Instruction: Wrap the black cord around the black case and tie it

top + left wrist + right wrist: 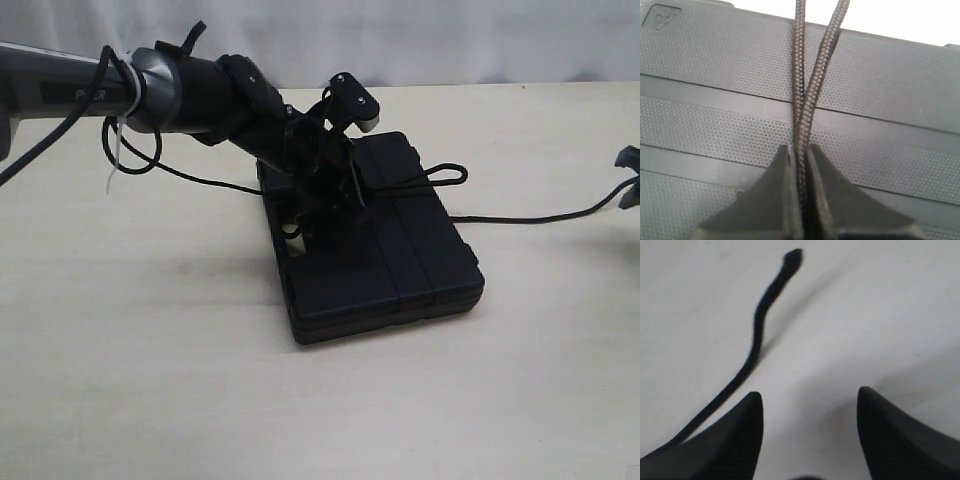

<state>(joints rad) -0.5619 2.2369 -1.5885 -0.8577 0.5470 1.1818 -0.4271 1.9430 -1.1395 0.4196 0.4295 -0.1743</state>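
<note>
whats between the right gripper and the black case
Only bare table crossed by the black cord, trailing from the case toward the right gripper, seen in the exterior view.

- A pale, matte bench [150, 380] with a light wood tone fills most of the exterior view.
- A white backdrop [450, 40] stands behind the bench's far edge, plain and unmarked.

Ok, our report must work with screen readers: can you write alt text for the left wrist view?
The left pincer is shut on two strands of the black cord, which run away from it across the dimpled, ribbed lid of the black case.
</note>
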